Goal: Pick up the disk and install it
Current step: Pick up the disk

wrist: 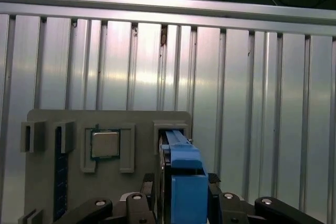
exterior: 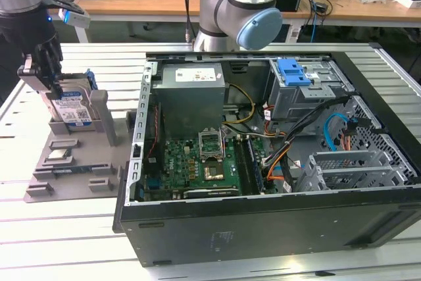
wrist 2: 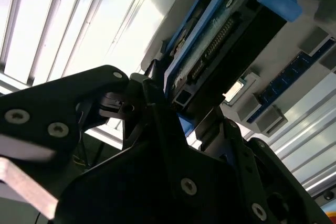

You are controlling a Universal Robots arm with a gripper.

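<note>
Ribbed silver aluminium tabletop (exterior: 66, 235) is carrying everything I am watching, and wooden desks (exterior: 145, 1) strewn with cables are lining the room behind it. At the exterior view's left I am seeing the claw (exterior: 52, 87) reaching down over the disk (exterior: 71, 111). In both wrist views its fingers (wrist 2: 152, 103) are standing either side of the drive, still part open, so I am reading it as not yet closed on the disk. The disk is standing upright on edge in a slot of the grey stand (exterior: 72, 162), with its blue bracket sitting between the fingers. Near that slot, a square silver processor chip (wrist: 105, 144) is lying flat in its own recess of the stand. Towards the exterior view's right, just beside the stand, an open computer case (exterior: 263, 222) is lying on its side on the table, showing a green motherboard (exterior: 197, 162) and a blue tray latch (exterior: 293, 72). Behind the case the arm's grey and pale blue joints (exterior: 223, 14) are standing.
</note>
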